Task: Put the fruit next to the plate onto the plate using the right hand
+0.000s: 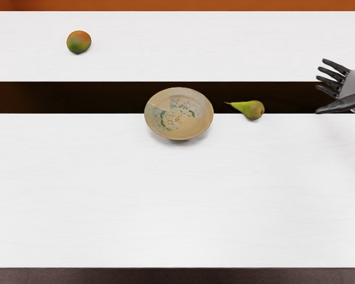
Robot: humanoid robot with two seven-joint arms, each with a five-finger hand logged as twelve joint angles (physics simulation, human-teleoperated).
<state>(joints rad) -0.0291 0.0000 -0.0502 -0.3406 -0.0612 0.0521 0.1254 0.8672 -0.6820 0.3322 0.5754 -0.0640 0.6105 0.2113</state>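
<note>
A green pear lies on its side at the near table's far edge, just right of the beige plate, its stem pointing toward the plate. The plate holds no fruit; it bears only a painted pattern. My right hand comes in at the right edge, well to the right of the pear and apart from it, its dark fingers spread and holding nothing. A mango, red and green, rests on the far table at the upper left. The left arm does not show.
Two white tabletops are separated by a dark gap running across the view; plate and pear sit right at the near table's far edge beside this gap.
</note>
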